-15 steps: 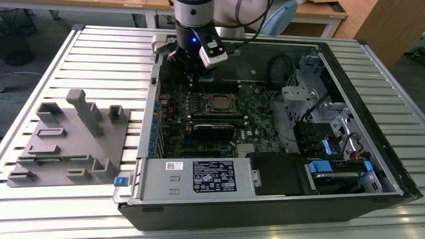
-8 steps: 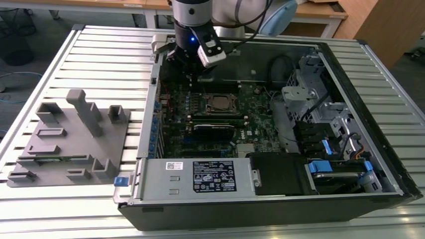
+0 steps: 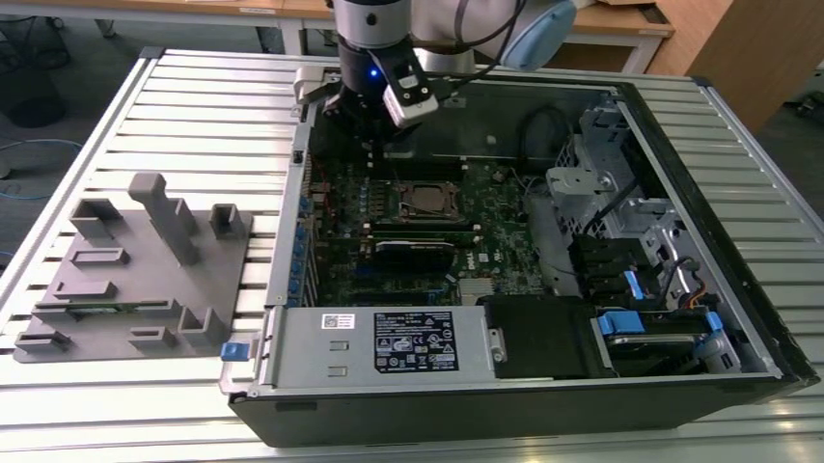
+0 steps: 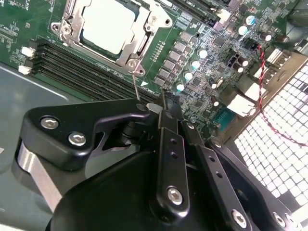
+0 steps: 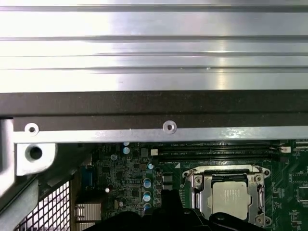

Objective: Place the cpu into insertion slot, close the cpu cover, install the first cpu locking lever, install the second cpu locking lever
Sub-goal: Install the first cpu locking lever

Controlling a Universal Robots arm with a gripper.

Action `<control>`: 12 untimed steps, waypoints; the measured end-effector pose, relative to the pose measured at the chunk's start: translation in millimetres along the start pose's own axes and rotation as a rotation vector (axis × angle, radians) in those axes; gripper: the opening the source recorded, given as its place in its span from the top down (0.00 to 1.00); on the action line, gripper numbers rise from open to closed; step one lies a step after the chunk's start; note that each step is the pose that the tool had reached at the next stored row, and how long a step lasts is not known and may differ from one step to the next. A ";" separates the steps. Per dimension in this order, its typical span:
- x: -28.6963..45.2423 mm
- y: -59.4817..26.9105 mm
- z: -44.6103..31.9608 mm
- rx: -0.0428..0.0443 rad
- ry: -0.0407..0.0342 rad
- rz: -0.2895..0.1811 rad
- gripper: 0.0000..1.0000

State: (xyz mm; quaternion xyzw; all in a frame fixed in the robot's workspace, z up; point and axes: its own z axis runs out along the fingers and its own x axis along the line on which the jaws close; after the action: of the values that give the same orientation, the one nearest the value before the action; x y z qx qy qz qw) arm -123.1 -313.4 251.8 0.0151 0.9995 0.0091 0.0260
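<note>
The cpu (image 4: 108,24) lies flat in the insertion slot (image 3: 423,198) on the green board, silver top up, and also appears in the first wrist view (image 5: 231,198). The silvery cpu cover (image 4: 142,42) lies down around it, framing the chip (image 5: 198,192). A thin metal locking lever (image 4: 135,82) stands up from the socket's corner, and its end passes behind a black finger. My gripper (image 4: 162,98) hangs right beside the socket, on its far side, with its fingertips together. I cannot tell whether it touches the lever.
The open computer case sits on a slatted metal table. A labelled grey power-supply box (image 3: 386,342) fills the near side, and a drive cage with blue tabs (image 3: 644,309) is on the exterior view's right. A grey fixture block (image 3: 129,270) stands outside the case. Black memory slots (image 4: 86,67) run beside the socket.
</note>
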 end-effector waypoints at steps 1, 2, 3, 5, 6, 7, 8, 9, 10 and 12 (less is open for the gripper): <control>0.0 0.1 0.0 0.0000 -0.0001 0.000 0.89; 0.0 0.2 0.1 -0.0001 -0.0003 0.000 0.89; 0.0 0.2 0.1 -0.0002 -0.0004 0.000 0.89; 0.0 0.3 0.1 -0.0001 -0.0003 0.000 0.89; 0.1 0.4 0.1 -0.0001 -0.0005 0.000 0.89; 0.3 0.6 0.0 -0.0003 -0.0008 0.000 0.89; 0.4 1.1 0.1 -0.0005 -0.0012 0.000 0.89; 0.6 1.7 0.1 -0.0007 -0.0016 0.000 0.89; 0.8 2.3 0.0 -0.0009 -0.0020 0.000 0.89; 1.4 3.0 0.0 -0.0016 -0.0030 0.000 0.89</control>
State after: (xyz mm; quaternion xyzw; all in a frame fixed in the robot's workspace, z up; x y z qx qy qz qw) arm -124.4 -310.3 251.7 0.0151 0.9995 0.0099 0.0276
